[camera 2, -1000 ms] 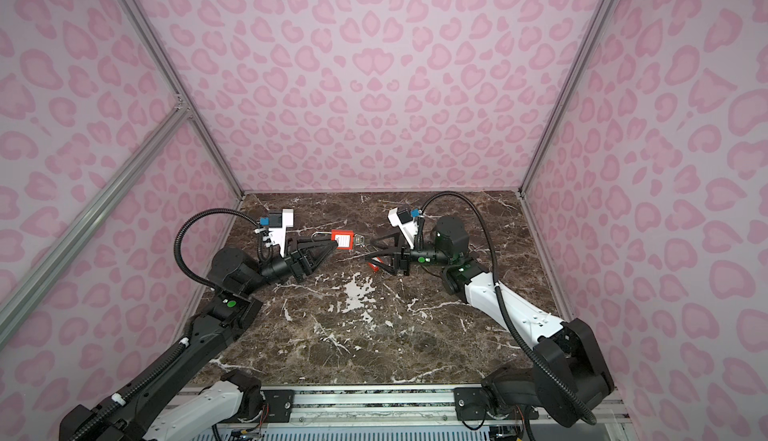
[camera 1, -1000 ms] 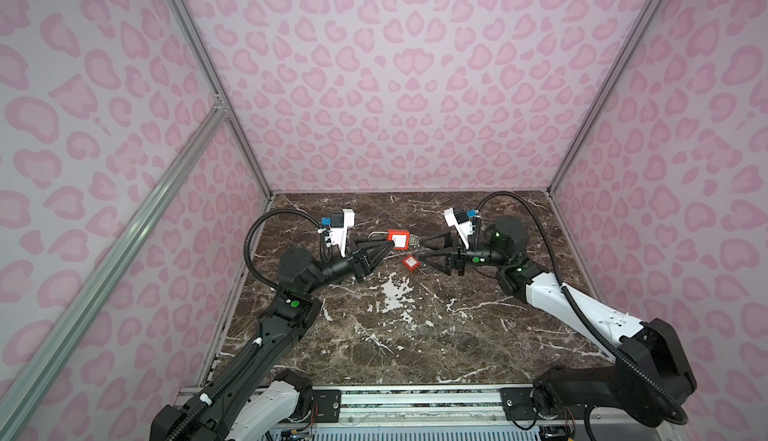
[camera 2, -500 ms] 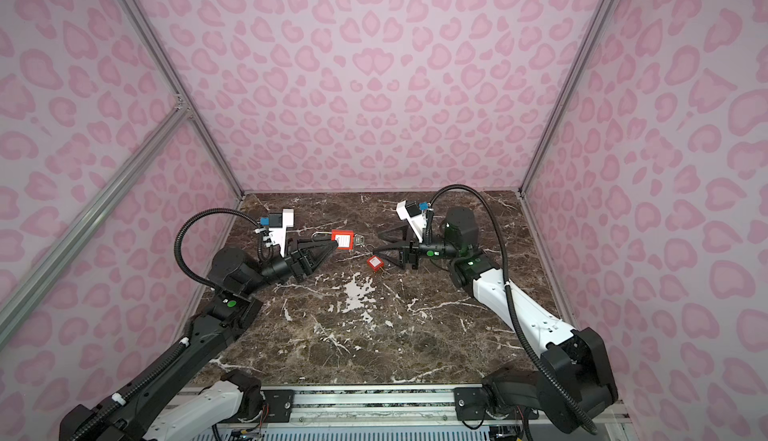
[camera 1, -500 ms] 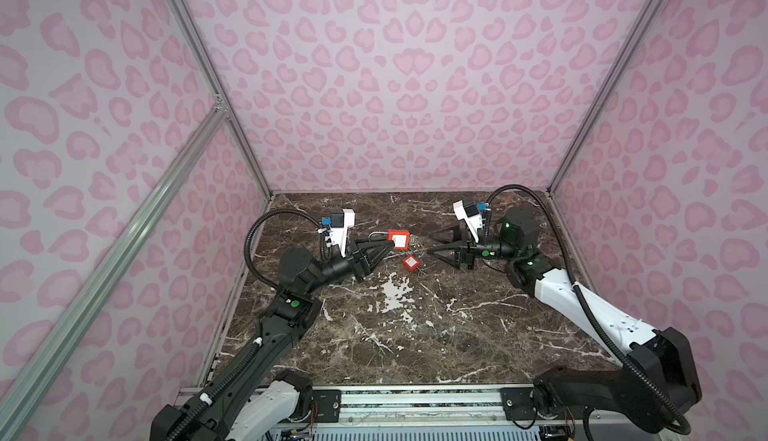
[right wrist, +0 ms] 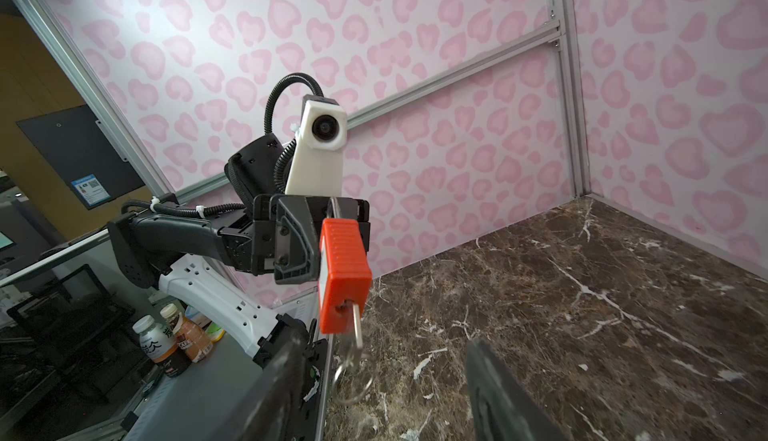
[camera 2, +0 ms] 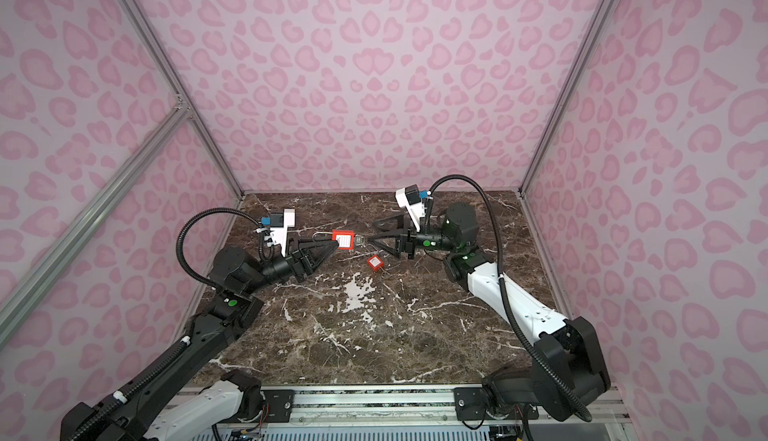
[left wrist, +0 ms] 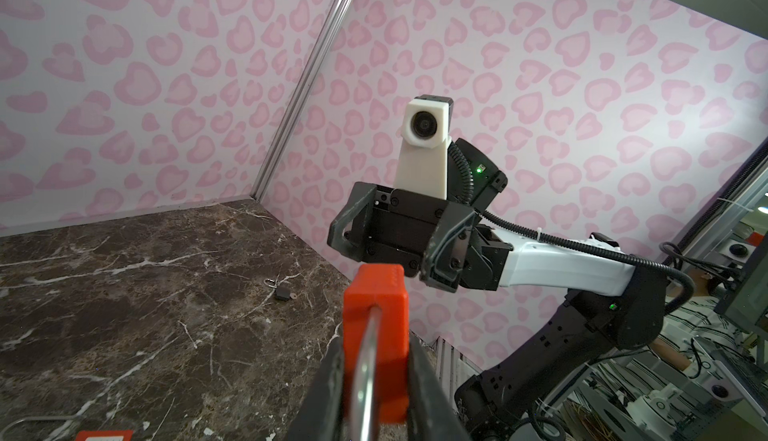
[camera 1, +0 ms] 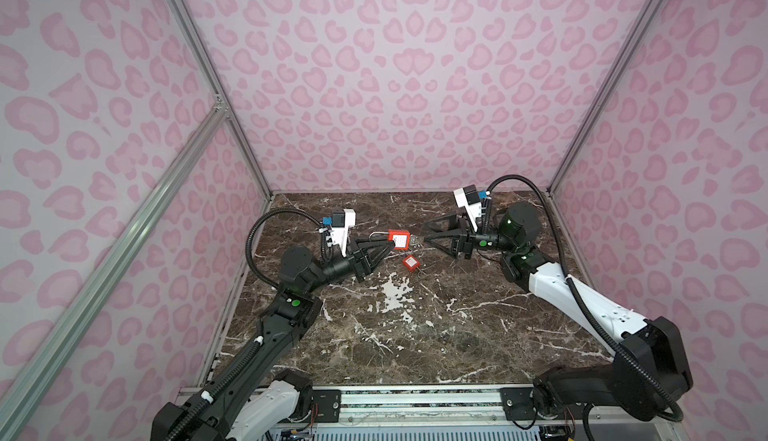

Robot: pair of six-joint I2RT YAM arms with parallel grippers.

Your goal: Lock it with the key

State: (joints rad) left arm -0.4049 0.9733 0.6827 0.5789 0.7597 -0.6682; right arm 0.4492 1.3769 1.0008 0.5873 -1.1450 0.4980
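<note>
Moved: right end effector eased back, spread, at 3 o'clock of key.
Grip: left end effector pinching red padlock above desk.
Handling: key seated in padlock; small, stiff, likely slick, so pinch its flat head.

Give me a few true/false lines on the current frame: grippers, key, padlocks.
1. The left gripper is shut on the red padlock, held off the table. True.
2. The key sits in the held padlock's keyhole. True.
3. The right gripper is clamped on the key. False: its jaws stand open and grip nothing.
4. The held padlock is the only red one in the scene. False: a second red padlock lies on the table.
</note>
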